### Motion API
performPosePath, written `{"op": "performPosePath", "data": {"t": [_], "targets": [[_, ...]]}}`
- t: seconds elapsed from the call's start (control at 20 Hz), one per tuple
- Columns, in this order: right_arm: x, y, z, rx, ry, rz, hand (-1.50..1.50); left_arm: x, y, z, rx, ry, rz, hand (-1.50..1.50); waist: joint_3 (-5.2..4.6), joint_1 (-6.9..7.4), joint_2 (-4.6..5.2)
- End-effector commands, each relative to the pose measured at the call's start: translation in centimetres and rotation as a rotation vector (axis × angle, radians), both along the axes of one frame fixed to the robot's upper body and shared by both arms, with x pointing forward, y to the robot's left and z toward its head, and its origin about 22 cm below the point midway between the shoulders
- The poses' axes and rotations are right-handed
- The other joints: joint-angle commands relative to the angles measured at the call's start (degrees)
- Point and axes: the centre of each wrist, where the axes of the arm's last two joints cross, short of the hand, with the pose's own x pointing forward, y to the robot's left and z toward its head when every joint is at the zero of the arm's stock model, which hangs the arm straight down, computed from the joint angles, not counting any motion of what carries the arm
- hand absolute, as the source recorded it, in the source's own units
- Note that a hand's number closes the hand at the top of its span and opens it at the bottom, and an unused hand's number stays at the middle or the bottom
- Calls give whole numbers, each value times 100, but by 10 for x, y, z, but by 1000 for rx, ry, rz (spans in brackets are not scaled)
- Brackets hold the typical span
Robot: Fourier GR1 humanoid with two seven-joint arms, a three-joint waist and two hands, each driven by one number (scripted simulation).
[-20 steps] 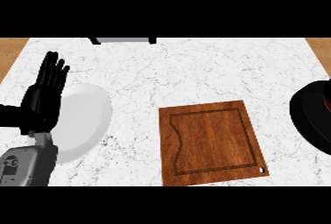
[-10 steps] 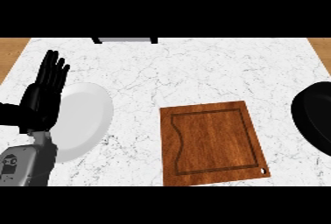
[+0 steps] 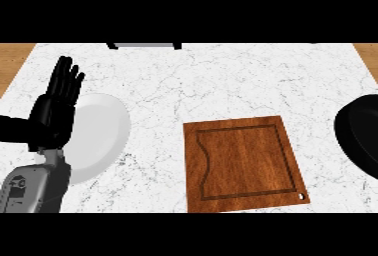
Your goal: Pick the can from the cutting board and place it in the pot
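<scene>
Cutting board (image 3: 244, 162) bare, pot (image 3: 360, 134) right edge

1. The counter (image 3: 221, 80) is bare across the middle and the back, so a hand could pass there.
2. The cutting board (image 3: 244, 162) lies flat with nothing on it.
3. The left hand (image 3: 55, 107) stands in front of the white plate (image 3: 100, 137).
4. The black pot (image 3: 362, 135) fills the right edge.
</scene>
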Motion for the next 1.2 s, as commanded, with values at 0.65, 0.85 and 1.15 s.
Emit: {"op": "performPosePath", "data": {"t": [0.65,0.85,1.15], "targets": [[23,-12,-26,308,-258,257,-150,1,11,-2,13,9,3,0,-4,-34,-29],[12,-28,-19,417,-398,177,-150,1,6,-10,11,9,7,0,-4,-57,-21],[-22,-51,-13,502,-599,136,-150,0,21,-9,16,3,36,0,-3,-75,-18]]}}
